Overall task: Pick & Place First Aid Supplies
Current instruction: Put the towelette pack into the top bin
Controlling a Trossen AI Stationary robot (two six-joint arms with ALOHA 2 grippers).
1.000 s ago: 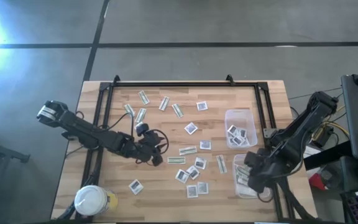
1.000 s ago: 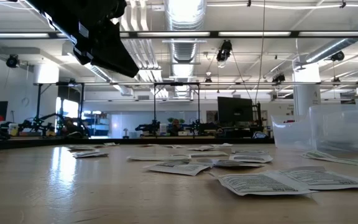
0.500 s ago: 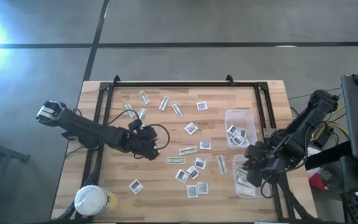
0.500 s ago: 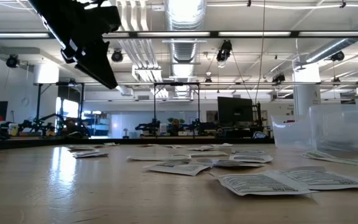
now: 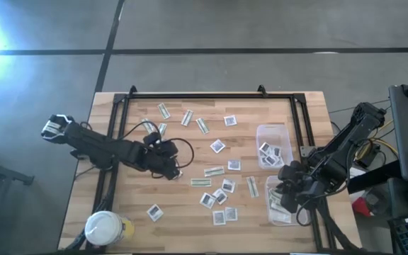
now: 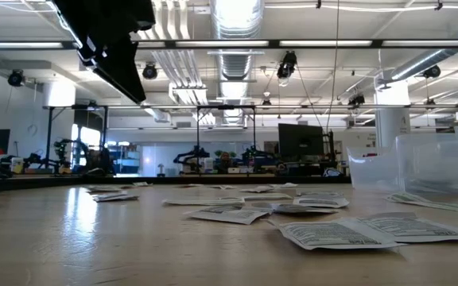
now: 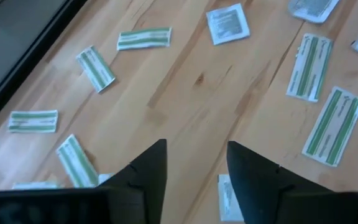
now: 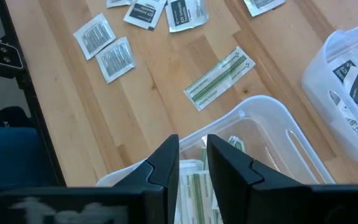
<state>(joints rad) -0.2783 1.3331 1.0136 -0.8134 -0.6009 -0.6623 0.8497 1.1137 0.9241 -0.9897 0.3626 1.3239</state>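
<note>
Over the clear plastic tub (image 8: 260, 134), the right hand (image 8: 193, 163) hangs nearly pressed together, apparently empty. Left hand (image 7: 191, 171) is spread above bare wooden tabletop (image 7: 229, 87); closing there might miss the narrow green-and-white strips (image 7: 143, 38).

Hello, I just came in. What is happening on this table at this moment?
Two robot arms are sorting small first aid packets scattered on a wooden table into two clear tubs. The right end effector hangs over the nearer tub, which already holds green-and-white strips; its fingers are apart and hold nothing. The left end effector hovers open above bare wood among loose strips, holding nothing.
</note>
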